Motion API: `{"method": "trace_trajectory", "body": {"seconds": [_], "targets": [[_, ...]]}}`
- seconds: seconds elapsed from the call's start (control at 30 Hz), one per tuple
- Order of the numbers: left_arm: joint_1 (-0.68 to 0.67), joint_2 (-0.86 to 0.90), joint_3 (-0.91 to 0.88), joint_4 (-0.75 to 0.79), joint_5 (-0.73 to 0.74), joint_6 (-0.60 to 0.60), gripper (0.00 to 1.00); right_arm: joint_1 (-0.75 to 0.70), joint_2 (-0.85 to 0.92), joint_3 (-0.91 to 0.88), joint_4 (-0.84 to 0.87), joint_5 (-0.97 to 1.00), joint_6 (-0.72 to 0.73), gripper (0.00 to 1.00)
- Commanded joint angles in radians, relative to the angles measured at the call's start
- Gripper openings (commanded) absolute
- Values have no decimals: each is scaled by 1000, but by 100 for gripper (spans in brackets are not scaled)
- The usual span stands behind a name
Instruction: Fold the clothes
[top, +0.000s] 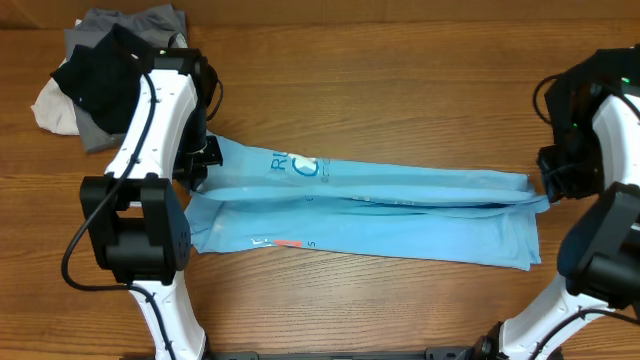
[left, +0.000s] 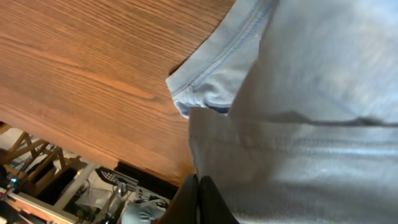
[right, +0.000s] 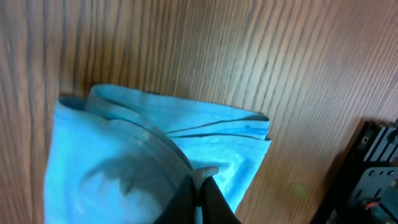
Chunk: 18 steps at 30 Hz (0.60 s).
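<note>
- The soft, light sky-blue T-shirt (top: 380, 205) with printed lettering lies as a long band across the middle of the brown wood-grain table (top: 400, 90), from 9 o'clock to 3 o'clock. It is already doubled lengthwise.
- The left gripper (top: 205, 165) sits at the band's 9 o'clock end. In the wrist view its dark fingers (left: 208, 208) are pressed together with blue cloth pinched between them, just below a stitched hem (left: 199, 87).
- The right gripper (top: 545, 185) is at the 3 o'clock end. Its fingers (right: 211, 205) are likewise clamped tight on the layered bottom edge of the T-shirt.
- Holding both ends at once probably keeps the layers flat and lined up, so they do not slide apart. It also suits carrying the long edge over for another lengthwise fold.
- A loose heap of black, grey and off-white garments (top: 100, 70) sits at the 10 o'clock corner. It seems parked outside the folding area to wait its turn.
</note>
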Motion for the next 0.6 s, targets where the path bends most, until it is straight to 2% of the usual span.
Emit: {"method": "trace_trajectory", "body": {"seconds": [0.0, 0.23, 0.43, 0.47, 0.5, 0.53, 0.57], "targets": [[-2, -34, -41, -4, -19, 16, 4, -34, -68, 0, 4, 36, -33, 4], [-2, -34, -123, 21, -7, 24, 4, -26, -68, -57, 39, 35, -34, 4], [-2, -34, -158, 65, -1, 21, 5, -7, -68, -182, 135, 18, -50, 4], [-2, -34, -158, 69, -1, 21, 8, -7, -68, -195, 150, 16, -53, 4], [-2, -34, -158, 72, -1, 21, 15, -8, -68, -204, 158, 16, -53, 4], [-2, -34, -158, 73, -1, 21, 31, -8, -68, -208, 161, 17, -53, 4], [-2, -34, -158, 72, -1, 21, 37, -8, -68, -209, 160, 17, -53, 4]]}}
